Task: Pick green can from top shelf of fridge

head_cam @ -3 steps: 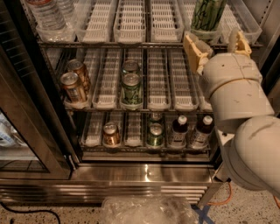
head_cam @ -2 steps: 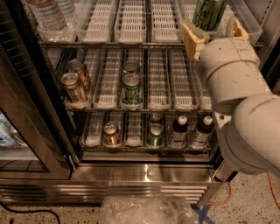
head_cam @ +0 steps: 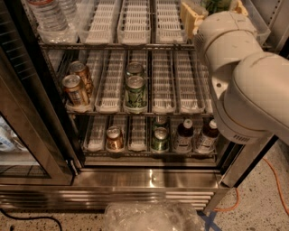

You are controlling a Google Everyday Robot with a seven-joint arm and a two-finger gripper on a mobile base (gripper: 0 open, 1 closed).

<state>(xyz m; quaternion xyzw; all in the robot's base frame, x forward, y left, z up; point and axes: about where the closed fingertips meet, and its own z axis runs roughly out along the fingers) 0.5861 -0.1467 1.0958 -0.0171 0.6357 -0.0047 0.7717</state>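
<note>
- The fridge (head_cam: 149, 178) stands open, with a dark-framed glass door (head_cam: 27, 135) closed on the left.
- The white robot arm (head_cam: 244, 76) fills the upper right and reaches into the top level.
- The top shelf (head_cam: 137, 22) carries white slotted lane trays. Clear water bottles (head_cam: 47, 13) stand at its left end.
- A crumpled clear plastic bag (head_cam: 153, 216) lies on the floor in front.
- The gripper (head_cam: 216, 10) is at the right end of the top shelf, its yellowish fingers (head_cam: 192, 16) spread wide.
- The green can (head_cam: 216, 4) stands between those fingers, at the upper picture edge. I cannot tell if they touch it.
- Two dark bottles (head_cam: 184, 135) stand on the bottom rack, right of shorter green cans (head_cam: 160, 137). No label on any can or bottle can be read.
- On the middle rack are copper cans (head_cam: 74, 88) and stubby green cans (head_cam: 135, 90).
</note>
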